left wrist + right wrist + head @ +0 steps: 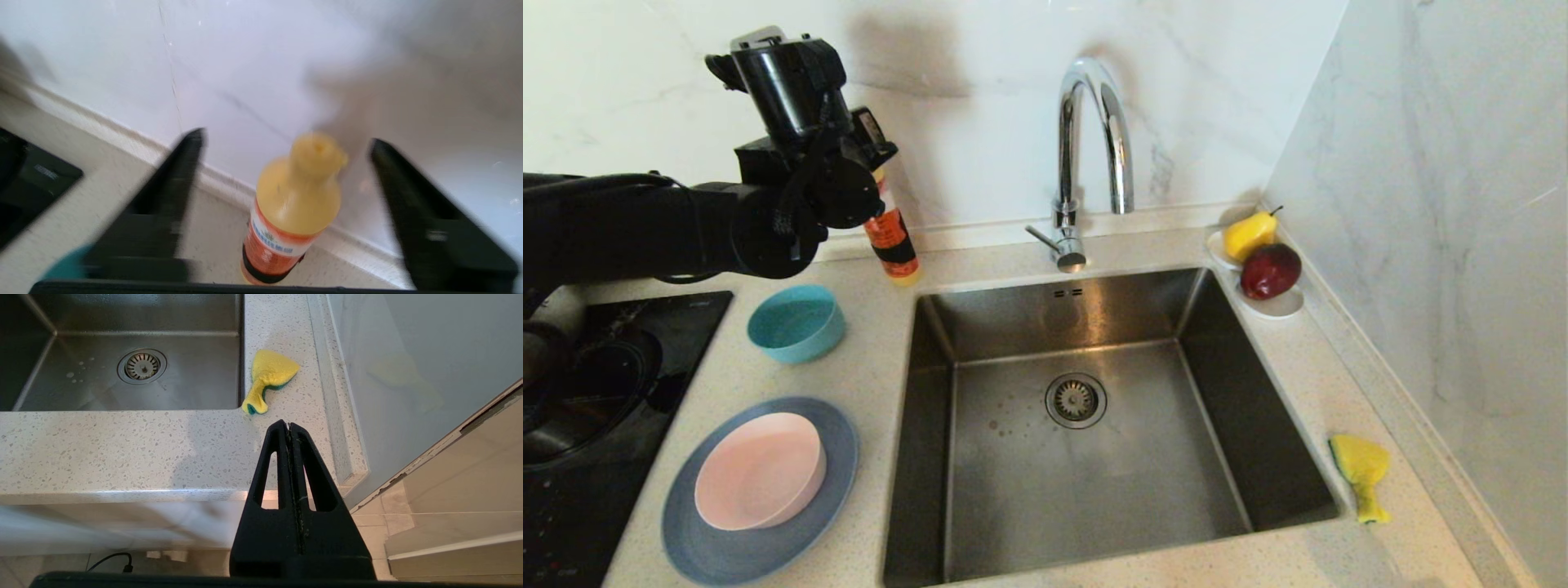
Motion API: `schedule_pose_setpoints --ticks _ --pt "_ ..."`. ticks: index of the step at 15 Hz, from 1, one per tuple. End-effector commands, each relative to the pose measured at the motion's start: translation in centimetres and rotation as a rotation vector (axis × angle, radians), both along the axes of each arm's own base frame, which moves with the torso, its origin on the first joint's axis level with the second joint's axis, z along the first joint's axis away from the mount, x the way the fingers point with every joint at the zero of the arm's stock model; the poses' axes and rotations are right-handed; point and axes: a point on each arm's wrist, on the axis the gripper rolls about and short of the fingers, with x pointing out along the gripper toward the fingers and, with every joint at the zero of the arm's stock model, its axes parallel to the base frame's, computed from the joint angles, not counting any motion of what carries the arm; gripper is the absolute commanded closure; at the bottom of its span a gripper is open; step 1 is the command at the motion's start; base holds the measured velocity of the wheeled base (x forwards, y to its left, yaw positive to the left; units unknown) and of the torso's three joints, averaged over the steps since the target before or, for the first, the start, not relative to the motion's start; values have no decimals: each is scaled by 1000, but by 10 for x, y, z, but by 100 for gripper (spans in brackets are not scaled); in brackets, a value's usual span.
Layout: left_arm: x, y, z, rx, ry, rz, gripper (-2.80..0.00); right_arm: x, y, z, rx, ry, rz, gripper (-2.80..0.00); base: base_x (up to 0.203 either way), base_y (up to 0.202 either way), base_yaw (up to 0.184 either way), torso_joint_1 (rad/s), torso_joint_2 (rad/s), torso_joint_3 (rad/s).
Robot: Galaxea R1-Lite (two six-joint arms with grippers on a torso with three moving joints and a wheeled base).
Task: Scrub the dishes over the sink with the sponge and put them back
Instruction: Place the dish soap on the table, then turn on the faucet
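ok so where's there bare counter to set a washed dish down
Free: the counter strip in front of the sink, and the patch between teal bowl and slate-blue plate. Crowded: the back right corner with the fruit saucer; the sponge takes the narrow right strip.

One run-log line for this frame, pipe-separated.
left gripper: open, above orange-labelled yellow bottle | right gripper: shut, parked off counter | yellow foam sponge: right of steel sink | dishes: untouched

Pale marble-look wall (980, 98) behind and beside; speckled light stone counter (874, 367); black hob (621, 327) set into it; beige floor tiles (412, 522) below; cabinet front (461, 465).
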Motion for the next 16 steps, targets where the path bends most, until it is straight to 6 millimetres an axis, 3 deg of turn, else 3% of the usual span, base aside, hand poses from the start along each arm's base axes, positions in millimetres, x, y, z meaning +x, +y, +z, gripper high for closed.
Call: schedule_pose_setpoints --ticks 1,5,10,13,16 --pt "-25 8 30 -22 -61 2 0 0 0 0 0 -2 0 0 0 0 0 0 0 0" --pt "-58 16 60 -26 -98 -38 0 0 0 0 0 -2 2 0 0 0 0 0 0 0" --pt "-102 22 77 17 -92 -204 0 0 0 0 -1 -2 1 0 0 0 0 0 0 0" --pt "-115 7 72 51 -10 -381 0 0 0 0 0 -2 0 0 0 0 0 0 0 0" --pt "-112 -3 48 85 84 -571 0 0 0 0 -1 0 0 0 0 0 0 0 0 0"
